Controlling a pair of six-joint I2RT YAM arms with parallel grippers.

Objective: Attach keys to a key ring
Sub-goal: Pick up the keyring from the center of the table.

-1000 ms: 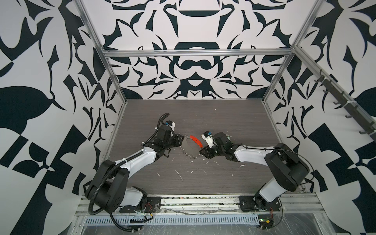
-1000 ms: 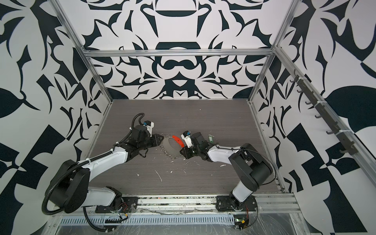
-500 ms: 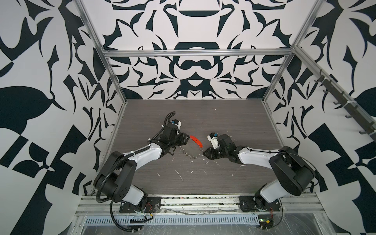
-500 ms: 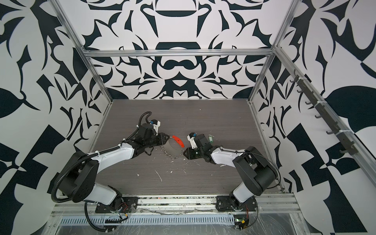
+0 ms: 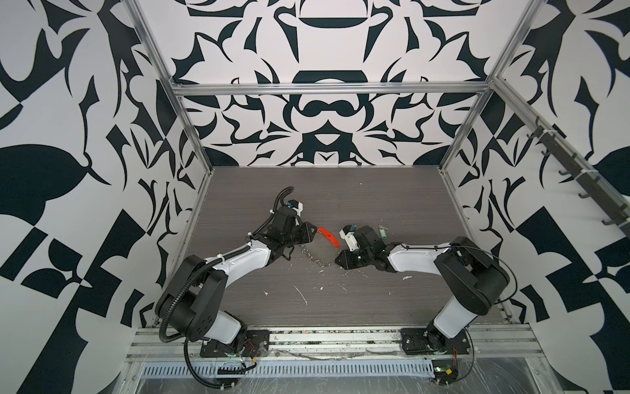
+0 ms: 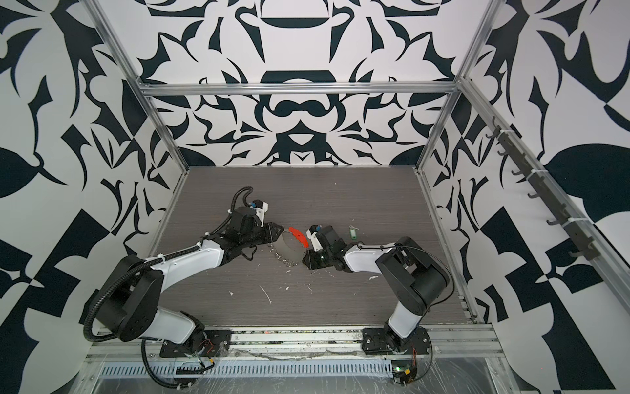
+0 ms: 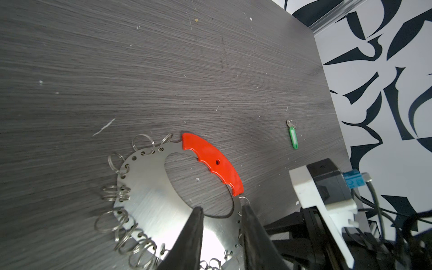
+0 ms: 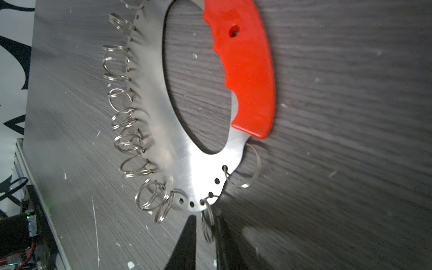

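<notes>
Along the front edge of the bench (image 5: 341, 191), both arms rise from their bases and reach inward. White scraps (image 5: 301, 295) dot the dark wood-grain just beyond them.

Near the bench's middle the key ring (image 5: 320, 250) lies between the two claws. It is a flat oval steel plate with a red plastic segment (image 5: 329, 237) along its far side and split rings (image 7: 112, 194) threaded through holes in its rim.

The right claw (image 8: 204, 219) meets the plate's near right end. Its fingers sit close either side of one split ring (image 8: 208, 224), and blur hides whether they pinch it.

The left claw (image 7: 222, 210) comes in from the left with its fingers apart. Their tips lie over the steel band at the end of the oval opening.

Farther back, behind the right wrist and toward the bench's right edge, the green key tag (image 5: 383, 232) lies flat. Its little silver ring (image 7: 290, 123) points toward the back, and it is well apart from the key ring.

The back wall (image 5: 324, 112) carries a black-and-white pattern.
</notes>
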